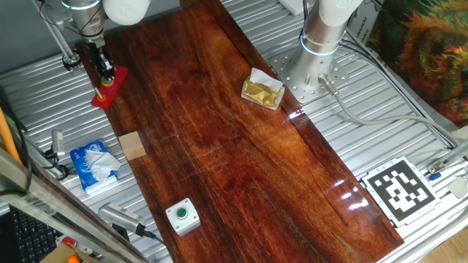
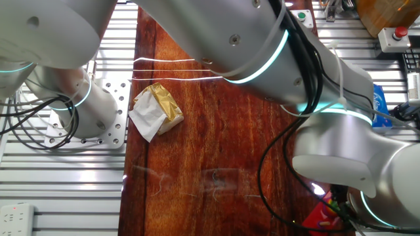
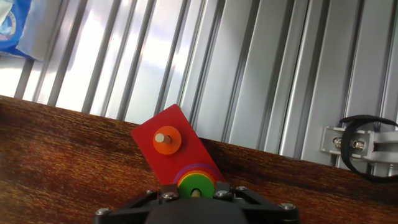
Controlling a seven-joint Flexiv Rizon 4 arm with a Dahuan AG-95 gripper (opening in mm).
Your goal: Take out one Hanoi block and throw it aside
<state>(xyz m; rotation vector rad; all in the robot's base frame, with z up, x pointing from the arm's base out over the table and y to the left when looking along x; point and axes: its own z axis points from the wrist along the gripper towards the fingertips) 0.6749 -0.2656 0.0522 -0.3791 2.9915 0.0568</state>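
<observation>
The hand [image 3: 196,208] shows only as a dark housing with screws at the bottom edge; its fingers are not visible, so I cannot tell how they stand. Just above it lies the green Hanoi block [image 3: 196,185], on top of wider yellow, red and purple rings around a peg. These sit on a red base plate [image 3: 180,155], which is tilted and reaches over the far edge of the wooden counter [image 3: 62,155]. A second peg holds one orange ring [image 3: 166,140]. Beyond are ribbed metal rails [image 3: 249,68].
</observation>
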